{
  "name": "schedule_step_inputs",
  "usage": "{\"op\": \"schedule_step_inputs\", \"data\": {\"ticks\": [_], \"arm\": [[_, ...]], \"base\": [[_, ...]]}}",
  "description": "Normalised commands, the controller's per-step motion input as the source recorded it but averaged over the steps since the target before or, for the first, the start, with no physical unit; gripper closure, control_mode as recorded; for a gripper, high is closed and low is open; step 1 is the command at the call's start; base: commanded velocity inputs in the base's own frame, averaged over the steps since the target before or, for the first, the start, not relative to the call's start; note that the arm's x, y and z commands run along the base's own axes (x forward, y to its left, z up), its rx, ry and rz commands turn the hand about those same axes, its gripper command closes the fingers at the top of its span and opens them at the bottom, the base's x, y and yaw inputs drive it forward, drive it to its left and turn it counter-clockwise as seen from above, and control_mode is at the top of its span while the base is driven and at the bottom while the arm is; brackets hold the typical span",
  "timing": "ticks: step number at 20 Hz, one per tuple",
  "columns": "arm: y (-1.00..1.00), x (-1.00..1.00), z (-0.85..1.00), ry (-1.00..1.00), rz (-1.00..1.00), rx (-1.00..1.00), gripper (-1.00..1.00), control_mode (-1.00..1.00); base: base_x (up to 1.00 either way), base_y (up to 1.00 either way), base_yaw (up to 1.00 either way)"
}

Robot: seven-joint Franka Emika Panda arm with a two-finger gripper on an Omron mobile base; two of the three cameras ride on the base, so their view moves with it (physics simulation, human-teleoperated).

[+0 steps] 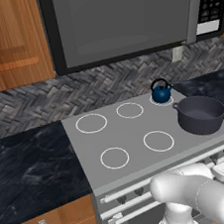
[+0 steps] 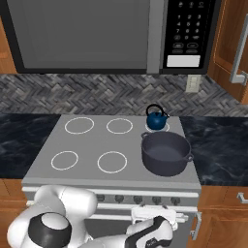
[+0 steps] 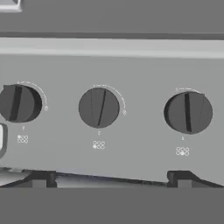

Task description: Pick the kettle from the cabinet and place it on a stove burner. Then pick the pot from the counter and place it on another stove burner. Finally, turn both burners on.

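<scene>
Gripper (image 3: 112, 180) is spread wide, holding nothing, facing the stove's front panel square on. In the hand view the two finger tips (image 3: 39, 179) stand at the bottom edge, straddling the span under the middle knob (image 3: 99, 107). No contact with any knob yet.

Knob count in hand view: three. Left knob (image 3: 18, 103) is partly cut off at the frame edge, right knob (image 3: 188, 112) is fully visible. Each has a small dot legend beneath; too small to say which burner each one drives.

Placement steps look done. Kettle (image 1: 161, 92) sits on the small back-right ring, one of it. Pot (image 1: 201, 114) sits on the cooktop (image 1: 122, 132) just in front of the kettle, front right, one of it. Only the knob turns are left, I'd judge.

Risks for you:
- Wrong knob. You can't read the legends, so you could light an empty ring instead of the ones under the kettle and pot.
- Jaws this wide may close off-centre on the knob ridge and slip rather than turn.
- Pushing in too far jams the finger tips against the panel.

Rings showing on the cooktop, left base view: four bare, plus the kettle's partly covered one. The ring under the pot is hidden, if there is one.
</scene>
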Motion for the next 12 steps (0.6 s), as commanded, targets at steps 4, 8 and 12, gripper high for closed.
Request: {"op": "schedule_step_inputs", "data": {"ticks": [4,8,12], "arm": [[0.0,0.14,-0.11,-0.03,0.0,0.0,-1.0,-1.0],[0.0,0.14,-0.14,-0.04,0.0,0.0,-1.0,-1.0],[-0.03,0.18,-0.15,-0.04,0.0,0.0,-1.0,-1.0]], "base": [[0.0,0.0,0.0],[0.0,0.0,0.0],[0.0,0.0,0.0]]}}
